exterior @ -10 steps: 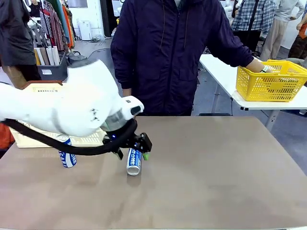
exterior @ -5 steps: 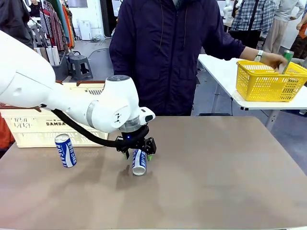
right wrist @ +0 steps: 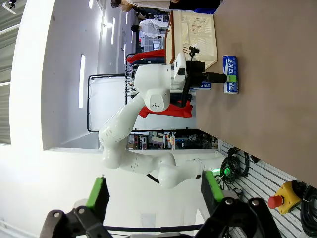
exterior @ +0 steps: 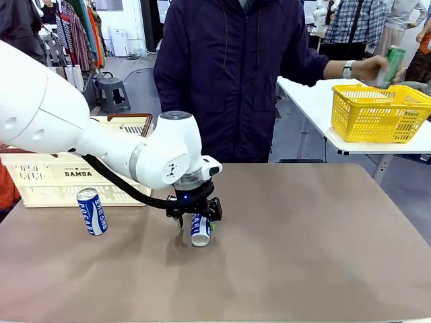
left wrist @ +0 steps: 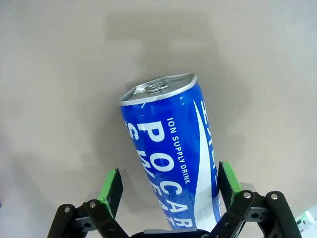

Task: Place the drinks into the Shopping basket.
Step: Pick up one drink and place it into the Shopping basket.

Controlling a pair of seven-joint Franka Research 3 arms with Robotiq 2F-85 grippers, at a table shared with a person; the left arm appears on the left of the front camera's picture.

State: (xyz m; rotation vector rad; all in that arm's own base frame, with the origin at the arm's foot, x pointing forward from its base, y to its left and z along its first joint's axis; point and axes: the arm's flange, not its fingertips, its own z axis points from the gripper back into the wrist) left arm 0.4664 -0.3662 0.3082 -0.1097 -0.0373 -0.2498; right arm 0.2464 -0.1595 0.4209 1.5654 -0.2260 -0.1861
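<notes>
One blue-and-white drink (exterior: 201,232) lies on its side on the brown table, its silver bottom toward me. My left gripper (exterior: 195,219) is down over it, open, with a green pad on each side. In the left wrist view the can (left wrist: 166,144) lies between the fingers of the left gripper (left wrist: 169,186), with a gap at the left pad. A second blue-and-white drink (exterior: 92,211) stands by the cream Shopping basket (exterior: 40,176) at the far left. The person's hand holds a green drink (exterior: 394,64) above a yellow basket. My right gripper (right wrist: 154,191) is open and holds nothing.
The yellow mesh basket (exterior: 378,114) stands on a white side table at the far right. A person in a dark jacket (exterior: 236,74) stands at the table's far edge. The brown tabletop (exterior: 316,249) is bare to the right of the lying can.
My left arm has swung right and settled its open gripper over the lying can. The person's hand has lifted a green can out of the yellow basket.
</notes>
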